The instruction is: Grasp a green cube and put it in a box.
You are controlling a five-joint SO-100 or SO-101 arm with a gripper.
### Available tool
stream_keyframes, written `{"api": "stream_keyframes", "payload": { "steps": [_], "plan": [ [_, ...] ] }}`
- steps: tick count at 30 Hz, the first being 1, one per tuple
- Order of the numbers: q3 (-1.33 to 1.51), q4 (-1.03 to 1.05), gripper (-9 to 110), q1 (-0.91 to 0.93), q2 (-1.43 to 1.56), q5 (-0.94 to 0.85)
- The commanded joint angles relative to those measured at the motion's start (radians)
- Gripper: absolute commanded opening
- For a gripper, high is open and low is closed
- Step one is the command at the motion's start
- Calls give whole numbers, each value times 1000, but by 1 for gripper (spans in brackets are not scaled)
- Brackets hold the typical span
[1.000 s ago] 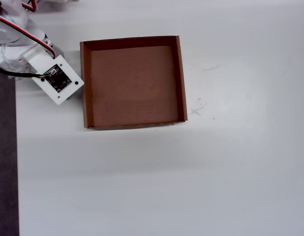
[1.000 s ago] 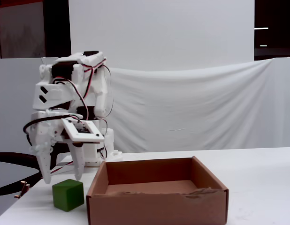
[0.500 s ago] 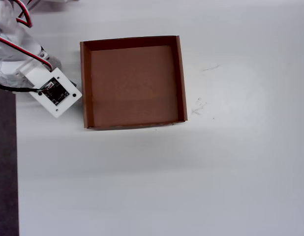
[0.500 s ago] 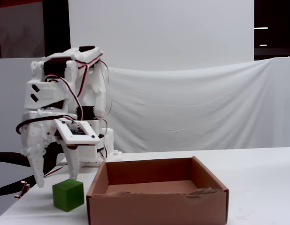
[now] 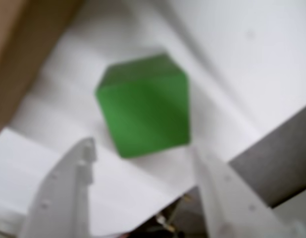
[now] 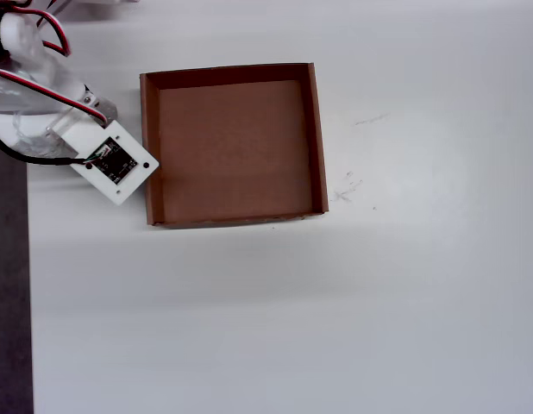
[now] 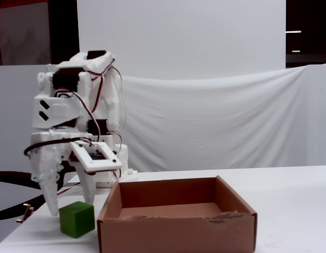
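The green cube [image 5: 143, 106] rests on the white table, just left of the box [image 7: 176, 232] in the fixed view, where the green cube [image 7: 77, 219] stands close to the box's front left corner. My gripper [image 7: 70, 206] hangs open over it, one white finger [image 7: 51, 203] to its left and the other behind its top. In the wrist view the gripper [image 5: 143, 148] is open, the cube's near edge level with the fingertips and clear of both. The box [image 6: 318, 138] holds nothing. In the overhead view the arm's wrist board [image 6: 118, 162] hides the cube.
The table's left edge [image 6: 27, 285] runs close beside the arm, with dark floor past it; in the wrist view that edge [image 5: 262, 144] lies just right of the cube. The arm's base [image 7: 107, 168] stands behind the cube. Faint scuffs [image 6: 348, 185] mark the table right of the box.
The wrist has swung toward the box's front left corner in the overhead view. In the fixed view the open fingers have come down closer around the cube. The cube and box have not moved.
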Motion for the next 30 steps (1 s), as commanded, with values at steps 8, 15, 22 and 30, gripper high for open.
{"api": "stream_keyframes", "payload": {
  "steps": [8, 15, 22, 30],
  "plan": [
    [-130, -8, 26, -18, -58, -31],
    [-183, -14, 26, -34, -110, -35],
    [-193, -21, 27, -52, -135, -35],
    [-187, -40, 28, -61, -156, -35]
  ]
}}
